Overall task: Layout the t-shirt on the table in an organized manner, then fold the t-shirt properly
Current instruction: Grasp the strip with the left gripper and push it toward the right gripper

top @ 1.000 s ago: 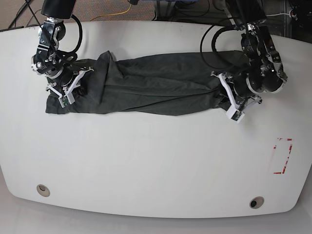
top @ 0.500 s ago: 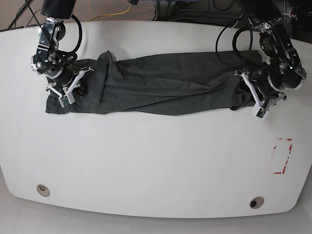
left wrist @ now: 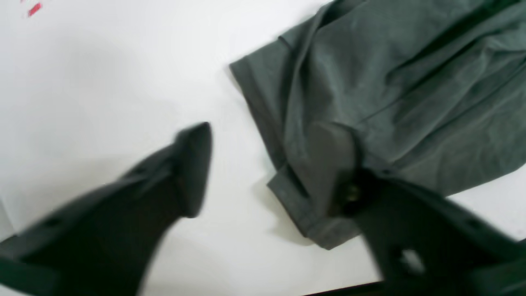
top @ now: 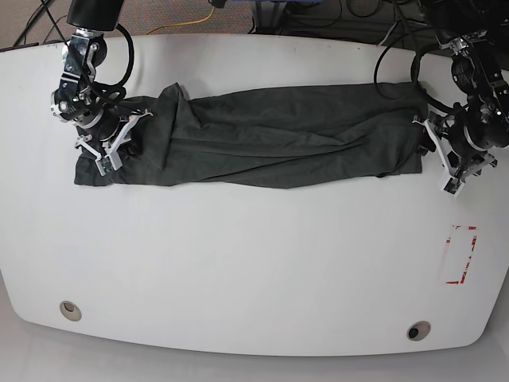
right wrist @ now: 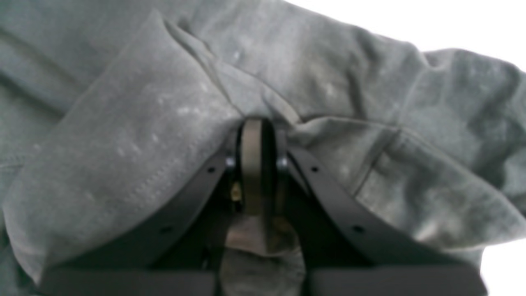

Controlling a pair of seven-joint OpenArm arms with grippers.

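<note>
Fingers: left gripper [left wrist: 263,164] spread wide, has let go and slid off the t-shirt [top: 262,135] end toward the table [top: 238,263] edge; right gripper [right wrist: 257,164] pinches the other end. Shirt lies stretched long across the table, bunched; layout unfinished.

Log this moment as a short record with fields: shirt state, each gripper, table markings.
t-shirt: bunched into a long wrinkled band stretched across the far half of the table, not yet spread flat
right gripper: fingers shut on a fold of the t-shirt at its end
left gripper: open, one of its fingers over the shirt's hem corner, the other over bare table; not gripping
red tape mark: on the table near the left gripper, clear of the shirt
grommet holes: two, by the near edge
</note>
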